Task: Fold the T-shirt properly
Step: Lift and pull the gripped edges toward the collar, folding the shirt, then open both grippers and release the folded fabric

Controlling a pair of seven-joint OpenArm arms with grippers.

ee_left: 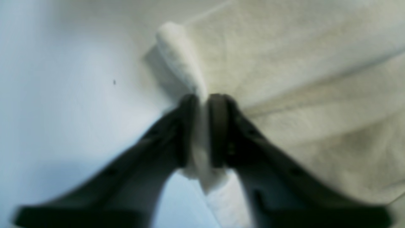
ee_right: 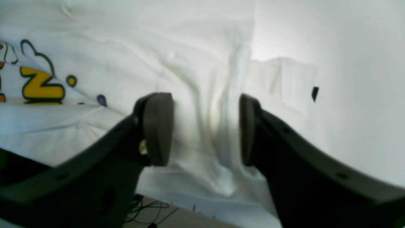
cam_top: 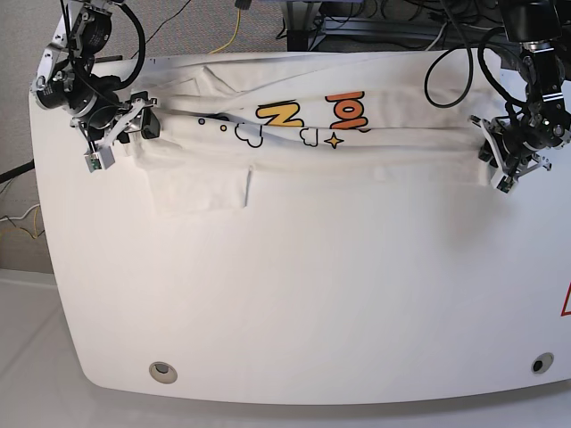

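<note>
the t-shirt point(cam_top: 357, 147) is spread in a long band across the far part of the white surface point(cam_top: 303, 294), print side up, with yellow and orange letters point(cam_top: 281, 114) seen near its far edge. a rolled white fold at the shirt's edge is clamped tight in the left hand point(ee_left: 202, 126). the right hand point(ee_right: 205, 129) is held apart, its 2 pads on either side of a raised wrinkle of the shirt near the small black tag point(ee_right: 314, 93).
</note>
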